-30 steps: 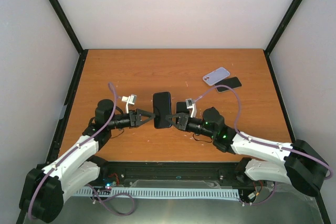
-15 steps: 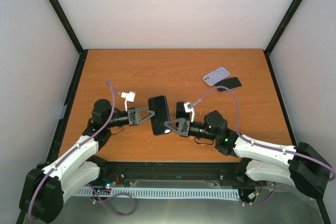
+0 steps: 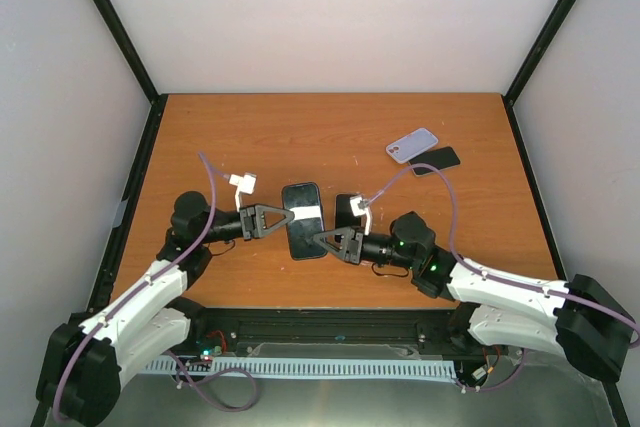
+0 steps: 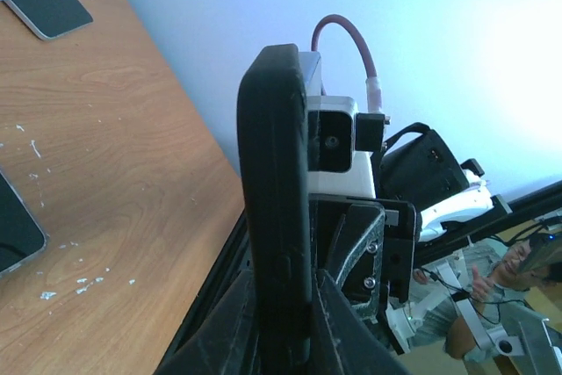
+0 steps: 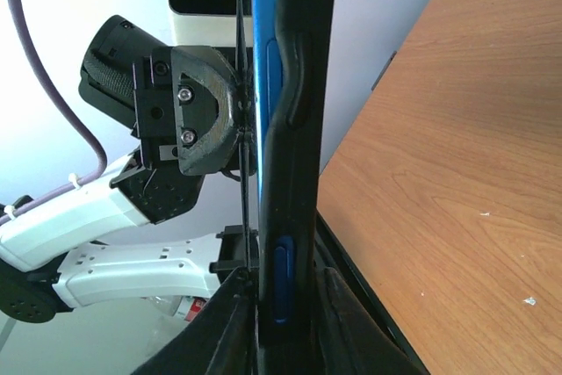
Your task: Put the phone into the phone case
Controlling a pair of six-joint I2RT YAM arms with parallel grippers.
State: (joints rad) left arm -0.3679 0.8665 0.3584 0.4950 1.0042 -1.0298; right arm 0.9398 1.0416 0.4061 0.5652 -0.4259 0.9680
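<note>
Shifted nearer, our one phone (image 3: 303,220) sits clamped between left gripper (image 3: 290,216) and right gripper (image 3: 320,238) jaws. We count one lilac case (image 3: 412,144).

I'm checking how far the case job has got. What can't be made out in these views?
- Whether the black case holds a phone: edge-on in both wrist views, small from the top.
- How the left gripper and right gripper grip it: contact hidden by the case.
- The phone on the table: cut by the left wrist view's edge.
- The lilac case and dark slab: too small to identify.
</note>
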